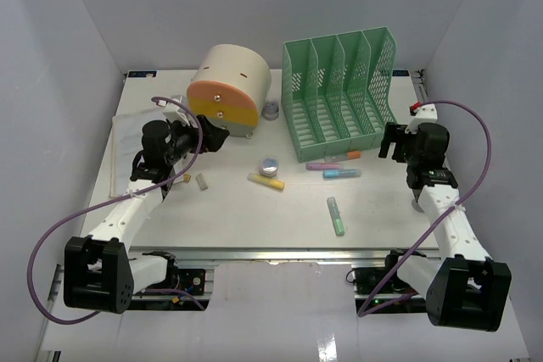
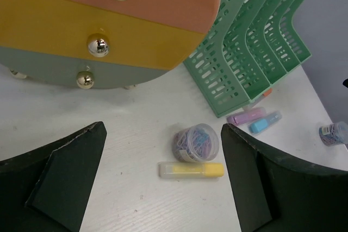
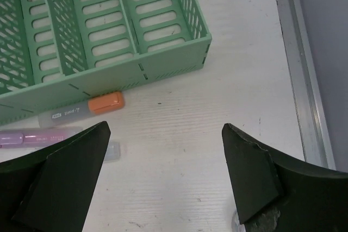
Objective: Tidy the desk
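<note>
The white desk (image 1: 237, 209) holds scattered stationery. My left gripper (image 1: 212, 137) hangs open in front of the round drawer unit (image 1: 227, 91), holding nothing. In the left wrist view its jaws (image 2: 163, 129) frame a tub of paper clips (image 2: 197, 142) and a yellow highlighter (image 2: 191, 169) lying against it. My right gripper (image 1: 389, 142) is open and empty by the right end of the green file organizer (image 1: 339, 95). Seen from the right wrist, bare desk lies between its fingers (image 3: 166, 127), with an orange-capped highlighter (image 3: 81, 110) against the organizer wall (image 3: 109, 36).
Purple (image 1: 322, 165) and blue (image 1: 341, 173) highlighters lie before the organizer, a green one (image 1: 336, 215) nearer the front rail. A small white eraser (image 1: 202, 181) sits left of centre. A second clip tub (image 1: 271, 111) stands behind. Paper sheets (image 1: 127, 129) lie at the far left.
</note>
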